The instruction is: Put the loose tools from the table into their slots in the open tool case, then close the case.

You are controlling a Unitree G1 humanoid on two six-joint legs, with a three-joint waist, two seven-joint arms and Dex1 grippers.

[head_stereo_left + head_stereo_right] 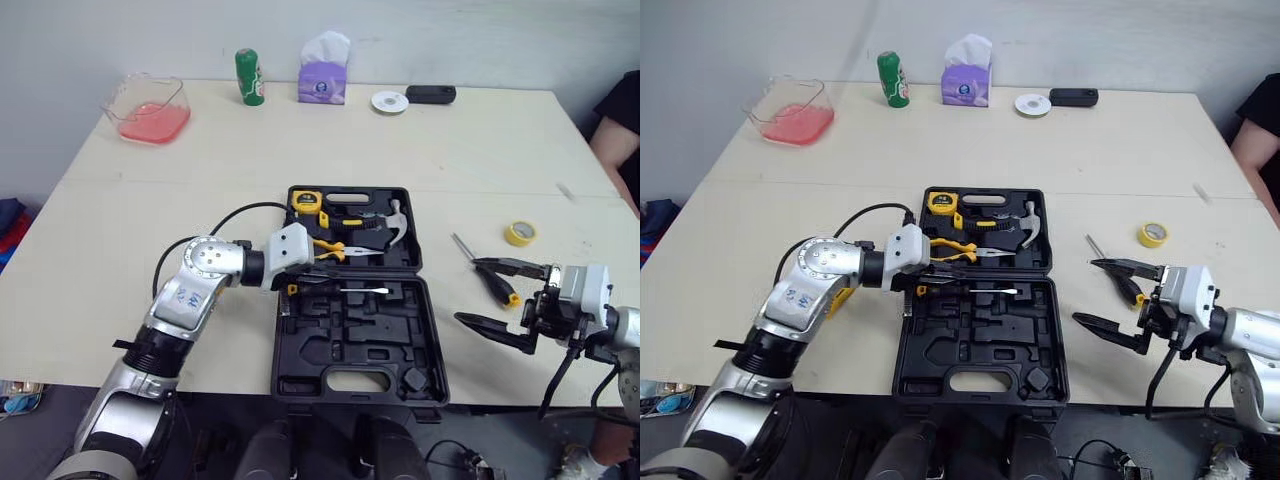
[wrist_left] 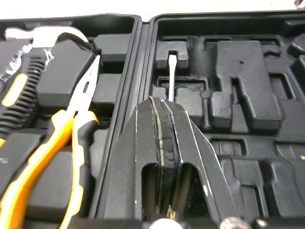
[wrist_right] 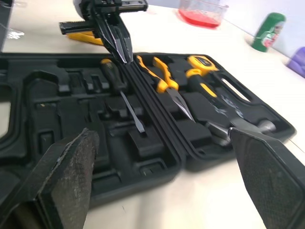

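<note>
**Right hand is best placed for the loose screwdriver**

My left hand (image 2: 160, 102) sits over the left end of the open tool case (image 1: 350, 345). Its fingers are pressed together and pinch nothing. Their tips are at the black-and-yellow handle of a slotted screwdriver (image 1: 352, 290), which lies left to right in the near half, just beside the hinge. I judge it seated or close to it. The pliers (image 1: 330, 248) and hammer (image 1: 395, 222) fill the far half.

Right of the case, on the bare bench (image 1: 480, 150), lies the loose screwdriver (image 1: 500, 286). Its long axis slants, with the thin shaft pointing far and left and the handle near and right. A yellow tape roll (image 1: 520, 233) lies just beyond it, farther right.

My right hand (image 1: 466, 291) is spread wide, fingers pointing left toward the case. The far finger crosses the tool about where the shaft meets the handle; I cannot tell whether it touches. The near finger lies well apart, toward the bench's near edge.

This hand is much the nearer. As I read it, the handle lies slantwise in the gap, so I would square the wrist to it before closing.
</note>
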